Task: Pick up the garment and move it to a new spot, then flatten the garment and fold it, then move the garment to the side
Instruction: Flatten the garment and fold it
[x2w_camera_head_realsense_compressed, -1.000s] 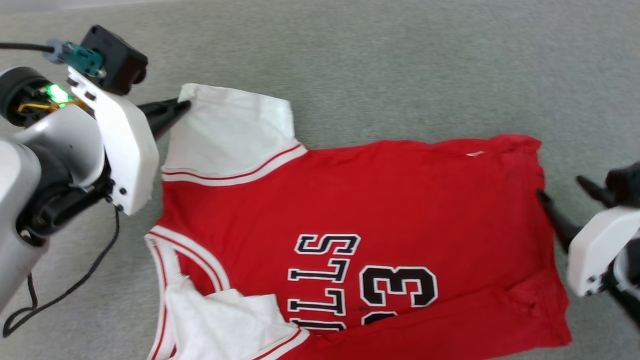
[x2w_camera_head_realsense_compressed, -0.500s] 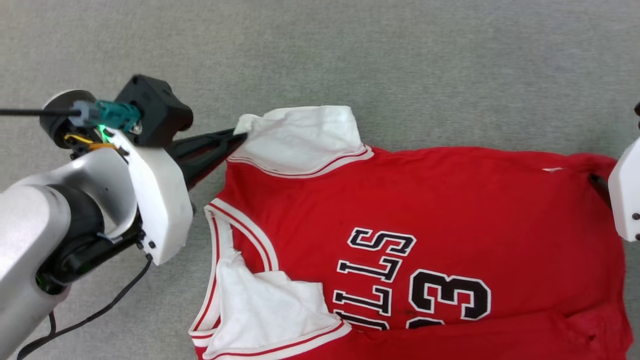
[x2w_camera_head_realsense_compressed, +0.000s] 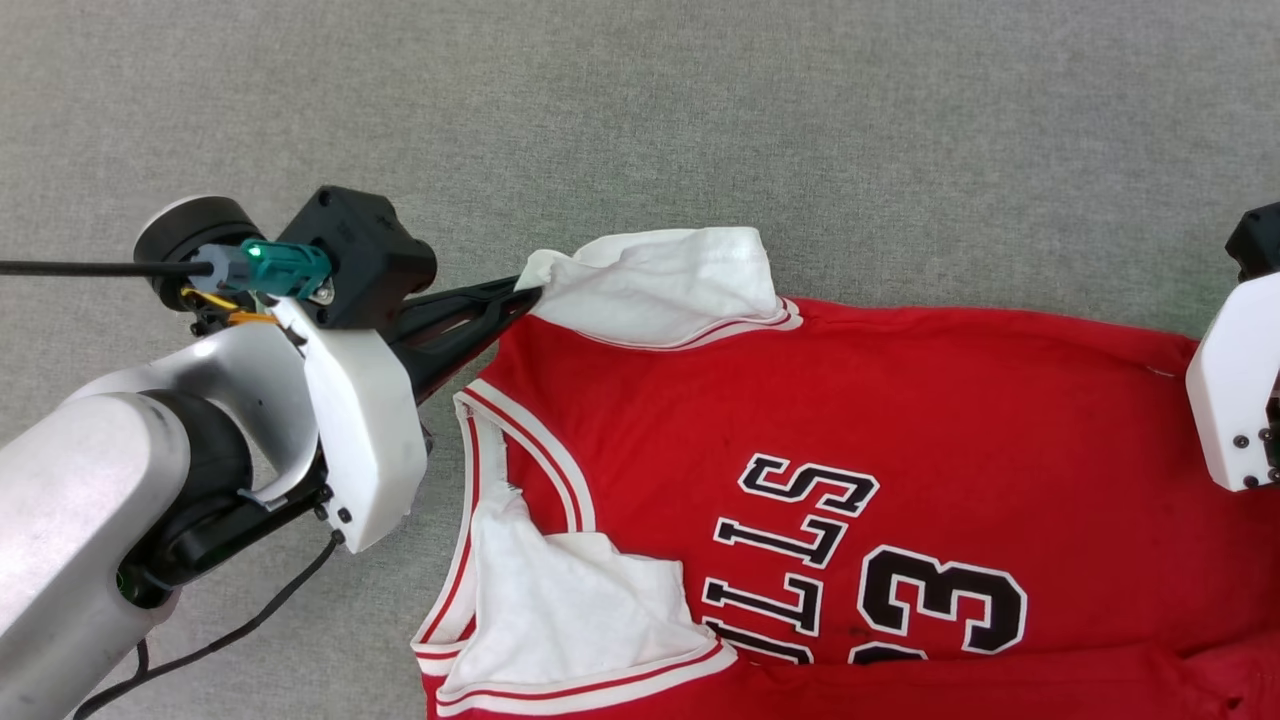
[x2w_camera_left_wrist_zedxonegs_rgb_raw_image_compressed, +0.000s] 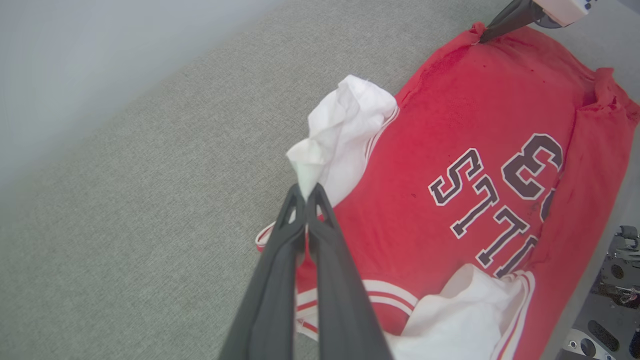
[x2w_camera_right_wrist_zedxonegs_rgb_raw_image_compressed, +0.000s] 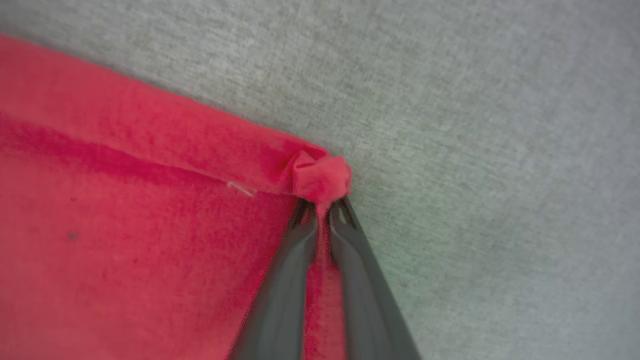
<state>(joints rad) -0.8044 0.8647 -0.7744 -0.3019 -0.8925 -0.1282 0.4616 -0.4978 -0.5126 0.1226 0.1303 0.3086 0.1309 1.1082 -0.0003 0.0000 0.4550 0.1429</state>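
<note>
Garment (x2w_camera_head_realsense_compressed: 900, 400) lies front up on grey tabletop (x2w_camera_head_realsense_compressed: 700, 120), mostly spread; near sleeve (x2w_camera_head_realsense_compressed: 580, 600) folded in over chest. Left tool (x2w_camera_left_wrist_zedxonegs_rgb_raw_image_compressed: 306, 192) pinched tight on tip of garment's far white sleeve (x2w_camera_head_realsense_compressed: 670, 280). Right tool (x2w_camera_right_wrist_zedxonegs_rgb_raw_image_compressed: 322, 205) narrow, nipping bunched red hem corner (x2w_camera_right_wrist_zedxonegs_rgb_raw_image_compressed: 320, 175) on garment's same far edge. Judged step: folding. Next move calls for carrying both grips together inward to fold that edge over the chest, evenly and low; thin pinches may slip.

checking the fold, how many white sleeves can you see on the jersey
2: one sleeve pinched at its tip by the left gripper, the other sleeve folded onto the red chest.
</note>
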